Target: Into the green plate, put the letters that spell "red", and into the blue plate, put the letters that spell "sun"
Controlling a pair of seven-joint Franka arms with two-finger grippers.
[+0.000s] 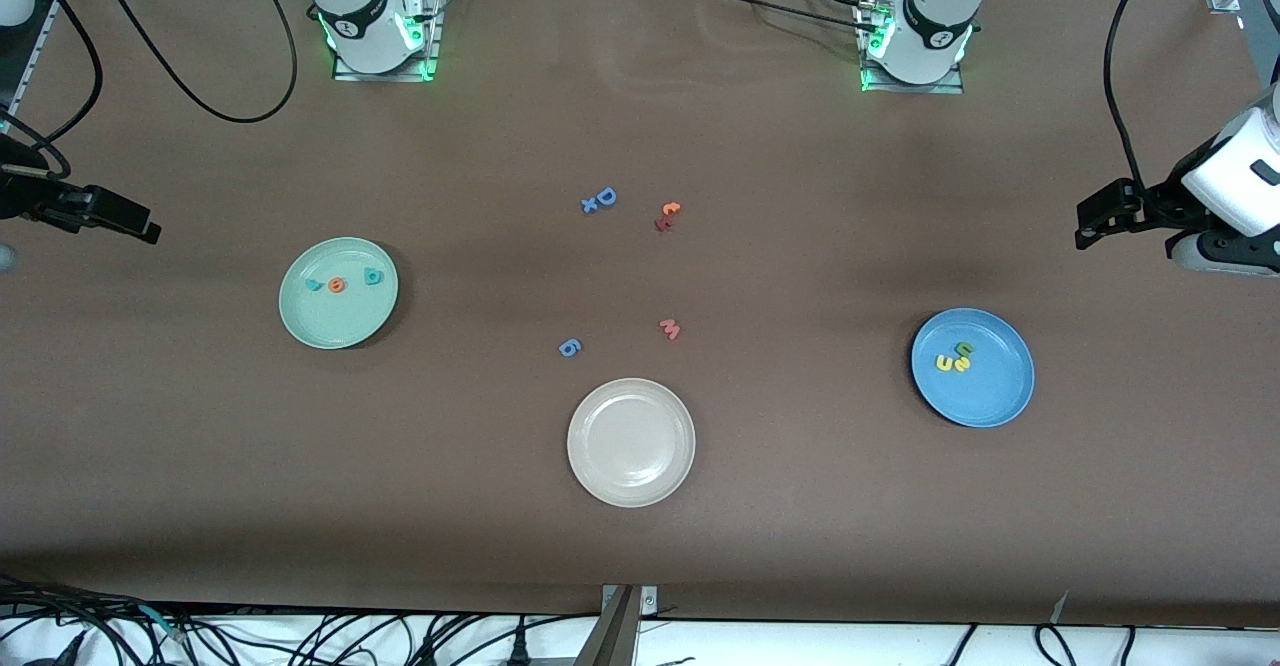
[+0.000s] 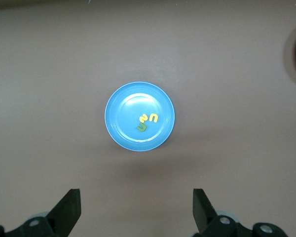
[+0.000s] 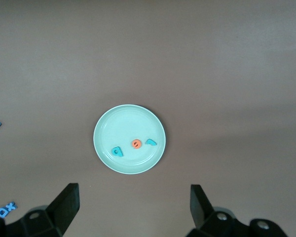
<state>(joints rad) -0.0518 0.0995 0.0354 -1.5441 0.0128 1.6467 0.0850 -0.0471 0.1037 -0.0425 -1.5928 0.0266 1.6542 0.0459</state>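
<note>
Red letters sit in the green plate, sun letters in the blue plate. Left gripper and right gripper hang above, both wide open, empty.

Matt brown table (cloth-like), smooth glossy blue plate.

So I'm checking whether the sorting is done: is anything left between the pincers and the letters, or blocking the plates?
Nothing visible does. The teal "r", orange "e" and teal "d" foam letters already lie in the round mint-green plate; the yellow and dark green foam letters lie in the round blue plate.
</note>
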